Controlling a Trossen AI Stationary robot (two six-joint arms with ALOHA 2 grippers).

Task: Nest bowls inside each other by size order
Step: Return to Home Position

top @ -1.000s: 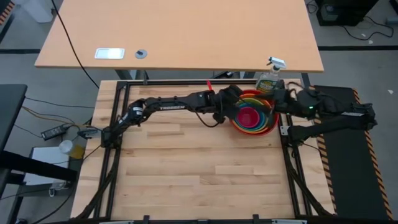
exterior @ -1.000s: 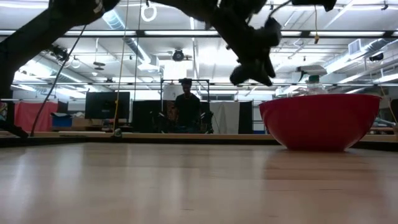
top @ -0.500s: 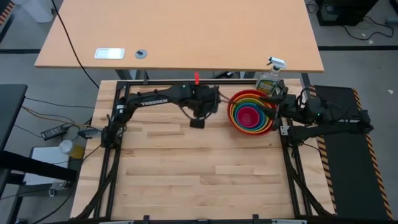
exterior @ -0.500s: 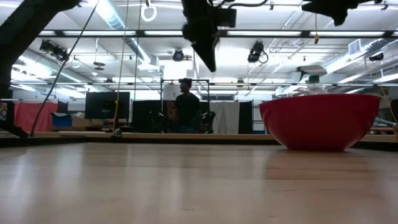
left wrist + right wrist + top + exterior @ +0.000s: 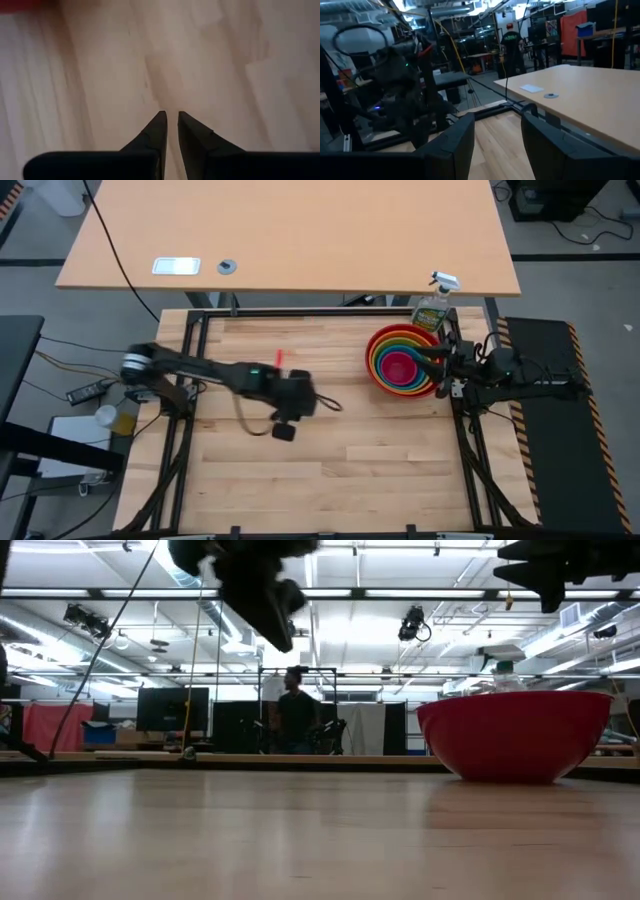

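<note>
The bowls (image 5: 403,360) sit nested in one stack at the table's far right, the red one outermost and the pink one innermost. The low view shows only the red bowl (image 5: 515,735), resting on its base. My left gripper (image 5: 284,430) hangs over bare wood near the table's middle, well left of the bowls. Its fingers (image 5: 170,116) are nearly together with nothing between them. My right gripper (image 5: 437,360) hovers at the stack's right rim, open and empty (image 5: 497,117).
A clear spray bottle (image 5: 432,310) stands just beyond the bowls at the far right corner. A black frame (image 5: 190,380) edges the table. Bare wood (image 5: 330,470) stretches across the middle and near part. A person (image 5: 293,710) stands in the room beyond.
My left gripper has swung away from the bowls, going toward the table's left and near edges, and is now over the table's middle. The nested bowls have stayed in place.
</note>
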